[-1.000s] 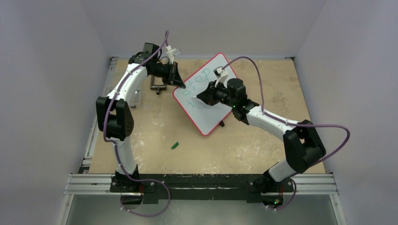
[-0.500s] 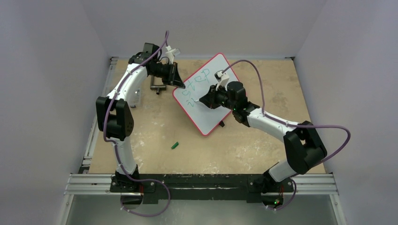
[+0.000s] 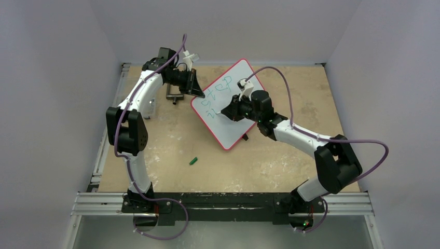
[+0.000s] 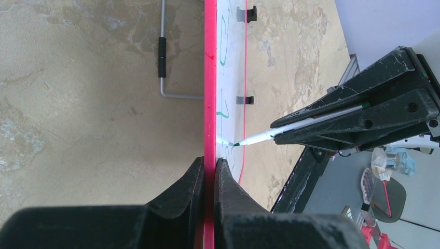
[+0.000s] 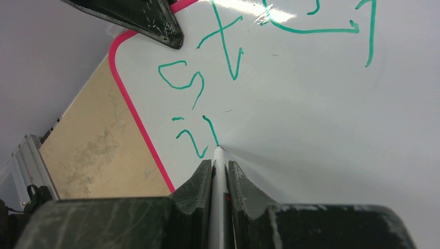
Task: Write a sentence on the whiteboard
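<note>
Top external: shows the whiteboard [image 3: 231,127] set diagonally on the table [image 3: 166,145], left pincer [image 3: 200,93] at its left corner, right pincer [image 3: 223,110] over its face.
Left wrist: clamps the whiteboard by its edge, seen edge-on.
Right wrist: pinches a marker [image 5: 218,171], tip touching the sentence [image 5: 224,46] at its second line, blank surface lying rightward.

Robotics lab cell here: plain pale walls [image 3: 52,78] box in a scuffed plywood tabletop [image 3: 166,140], aluminium rail [image 3: 98,204] along the near edge.
</note>
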